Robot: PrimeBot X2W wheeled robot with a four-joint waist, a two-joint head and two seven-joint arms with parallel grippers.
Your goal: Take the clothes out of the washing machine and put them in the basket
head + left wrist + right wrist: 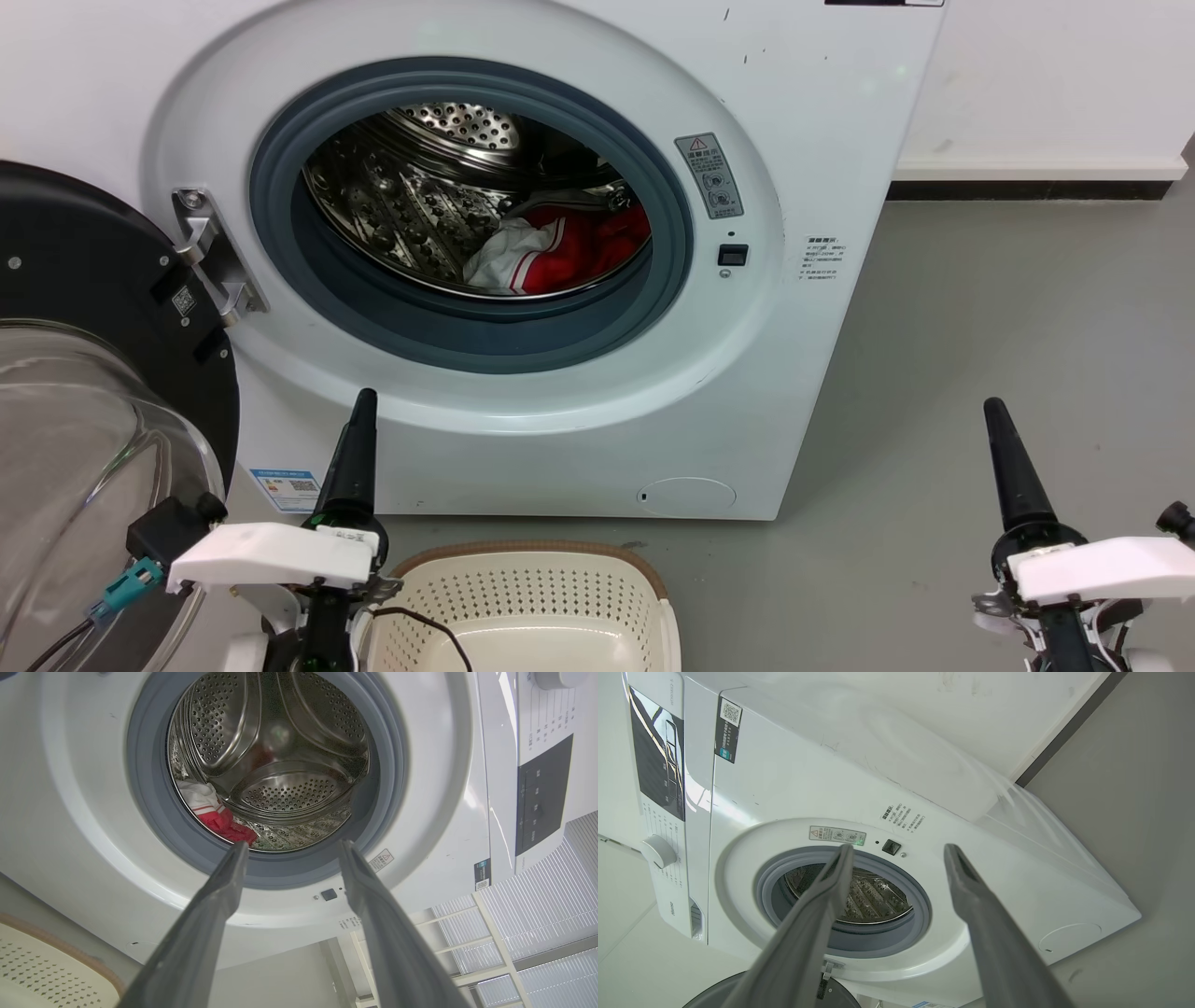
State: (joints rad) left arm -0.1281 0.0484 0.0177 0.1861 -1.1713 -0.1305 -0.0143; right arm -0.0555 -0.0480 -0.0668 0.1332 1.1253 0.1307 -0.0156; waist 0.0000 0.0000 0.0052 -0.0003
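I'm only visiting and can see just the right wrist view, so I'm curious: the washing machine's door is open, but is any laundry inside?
Observer: Yes. In the head view, red-and-white clothes lie bunched low in the steel drum.
Visitor: Where could they be put?
Observer: A cream perforated basket with a brown rim stands on the floor just in front of the washing machine.
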